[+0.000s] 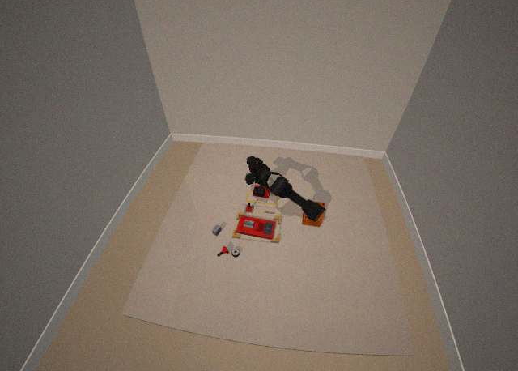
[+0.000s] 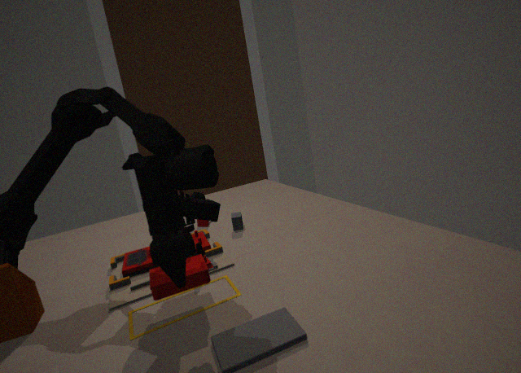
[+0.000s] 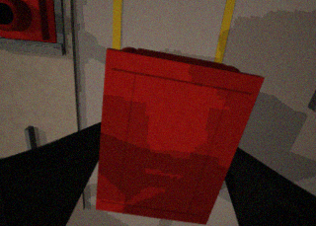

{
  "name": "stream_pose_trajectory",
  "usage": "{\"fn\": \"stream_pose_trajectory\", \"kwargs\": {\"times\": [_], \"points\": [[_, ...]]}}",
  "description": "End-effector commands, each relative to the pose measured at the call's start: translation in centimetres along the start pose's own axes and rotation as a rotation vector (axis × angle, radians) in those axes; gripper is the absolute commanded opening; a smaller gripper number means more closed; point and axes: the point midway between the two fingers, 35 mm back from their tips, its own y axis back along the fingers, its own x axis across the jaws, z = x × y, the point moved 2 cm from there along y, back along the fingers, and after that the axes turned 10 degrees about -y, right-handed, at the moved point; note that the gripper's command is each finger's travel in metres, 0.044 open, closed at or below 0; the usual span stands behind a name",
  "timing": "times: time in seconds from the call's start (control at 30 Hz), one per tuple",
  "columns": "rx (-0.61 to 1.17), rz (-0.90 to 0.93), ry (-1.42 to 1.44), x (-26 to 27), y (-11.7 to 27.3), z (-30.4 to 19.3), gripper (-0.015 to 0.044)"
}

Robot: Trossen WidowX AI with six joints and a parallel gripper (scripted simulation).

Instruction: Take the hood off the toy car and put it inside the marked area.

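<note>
Red hood point(image 3: 173, 142): centre of the wrist view, clamped in the gripper point(image 3: 163, 187), partly over the edge of the yellow marked area point(image 2: 183, 305).
Toy car point(image 2: 138, 260): on the tabletop point(image 2: 378, 276), just behind the hood.
Grey slab point(image 2: 258, 333): lower centre, exterior view.

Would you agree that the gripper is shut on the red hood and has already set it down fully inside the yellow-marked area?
Not quite: the gripper is shut on the red hood, but the exterior view shows the hood still held up at the far edge of the yellow-marked area, not fully inside it.
</note>
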Motion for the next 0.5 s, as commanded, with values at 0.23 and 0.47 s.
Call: {"fn": "stream_pose_trajectory", "kwargs": {"times": [0.23, 0.47], "points": [[0.001, 0.004, -0.005, 0.1, -1.1, -0.1, 0.0000], [0.002, 0.005, -0.005, 0.1, -1.7, -0.2, 0.0000]]}}
